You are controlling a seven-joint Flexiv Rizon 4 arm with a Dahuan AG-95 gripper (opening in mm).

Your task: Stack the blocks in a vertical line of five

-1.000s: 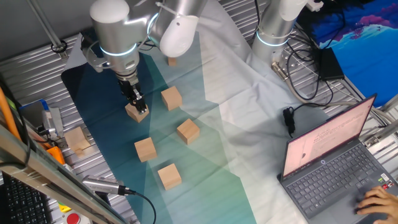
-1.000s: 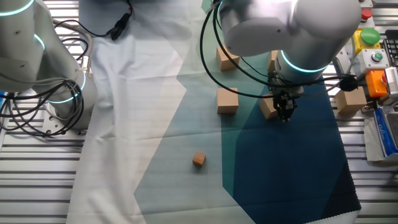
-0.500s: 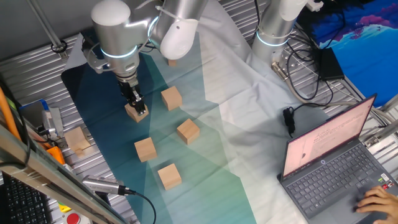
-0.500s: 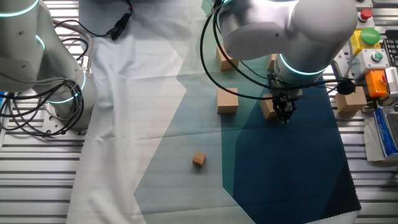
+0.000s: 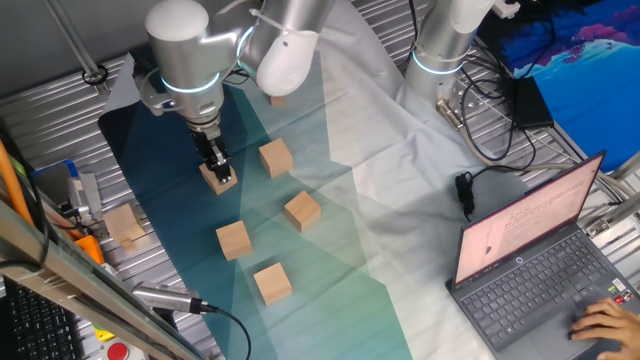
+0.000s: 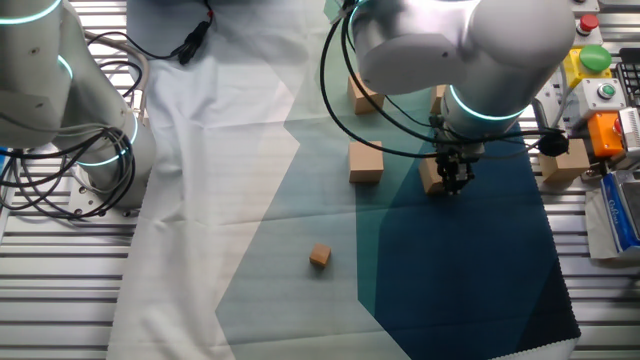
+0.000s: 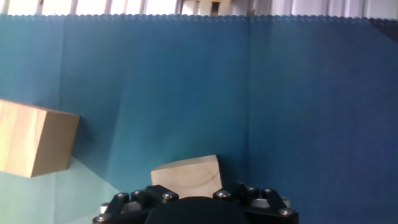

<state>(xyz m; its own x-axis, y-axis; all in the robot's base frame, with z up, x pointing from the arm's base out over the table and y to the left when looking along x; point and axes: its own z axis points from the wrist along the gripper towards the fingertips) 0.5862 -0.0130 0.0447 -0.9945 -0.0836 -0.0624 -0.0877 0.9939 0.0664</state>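
Ribbed metal tabletop (image 5: 60, 110) is lying under a cloth (image 5: 350, 260) printed in dark blue, teal and white panels, and all the wooden pieces are sitting on or beside it.

Going left to right in one fixed view, a paler block (image 5: 122, 224) is sitting off the cloth on the bare metal at the left edge. Next, the gripper (image 5: 218, 172) is pointing straight down with its fingers around the first block (image 5: 219, 179), which is resting on the dark blue panel. Four more blocks are lying apart from each other on the teal part: the second block (image 5: 233, 240) toward the camera, the third block (image 5: 272, 283) nearest the camera, the fourth block (image 5: 275, 158) just right of the gripper, and the fifth block (image 5: 302, 210) between them. That is making five equal cubes, none stacked. A much smaller cube (image 6: 319, 256) is showing clearly in the other fixed view, alone on the light teal area. Farther right, a second robot base (image 5: 440, 50) is standing among black cables, and a laptop (image 5: 540, 260) is sitting open with a person's hand (image 5: 605, 322) on its keys.

The hand view is showing the first block's top edge directly ahead of the black gripper body, with another cube at the left. The fingers appear closed against the first block's sides, though actual contact is too small to confirm.
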